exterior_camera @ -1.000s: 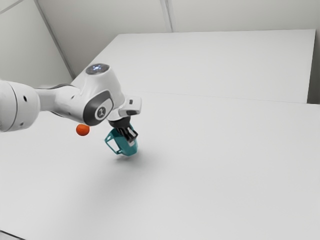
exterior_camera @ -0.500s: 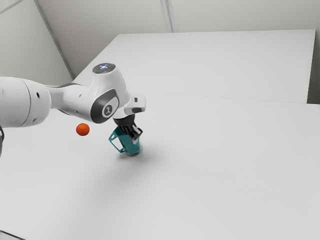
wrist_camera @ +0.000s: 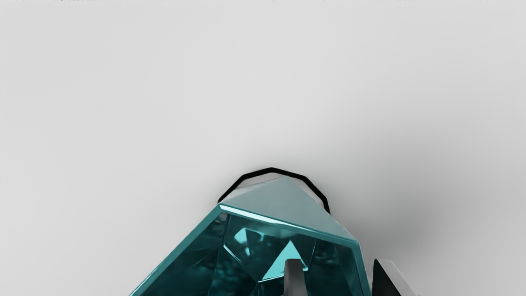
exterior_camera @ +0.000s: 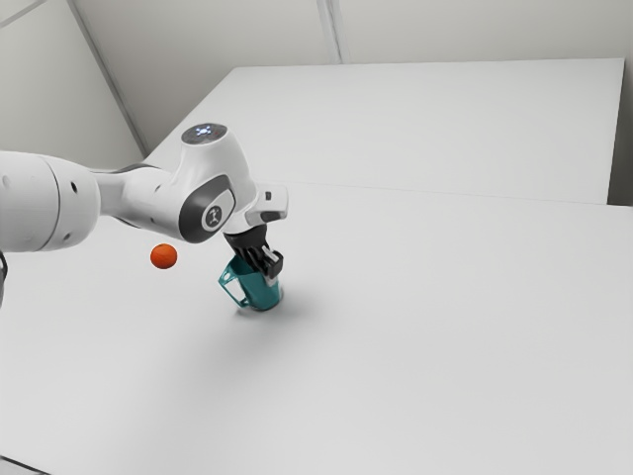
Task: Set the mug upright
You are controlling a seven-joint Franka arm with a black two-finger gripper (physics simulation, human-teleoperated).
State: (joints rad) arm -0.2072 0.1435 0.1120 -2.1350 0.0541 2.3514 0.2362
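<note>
The fingers (exterior_camera: 273, 268) stood parted astride the teal mug's (exterior_camera: 259, 295) wall; white tabletop (exterior_camera: 445, 346), orange ball (exterior_camera: 164, 256), pale room walls (exterior_camera: 475, 30) surrounded them.

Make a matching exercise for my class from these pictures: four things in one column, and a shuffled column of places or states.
Things
1. Orange ball
2. Teal faceted mug
3. Black two-finger gripper
4. White flat-topped table

Places or states
A. At the mug's rim, one finger inside and one outside
B. Beneath the ball and the mug
C. Its handle points toward the exterior view's left
D. Apart from the mug, nearer the exterior view's left

Right pairs: 1-D, 2-C, 3-A, 4-B
</note>
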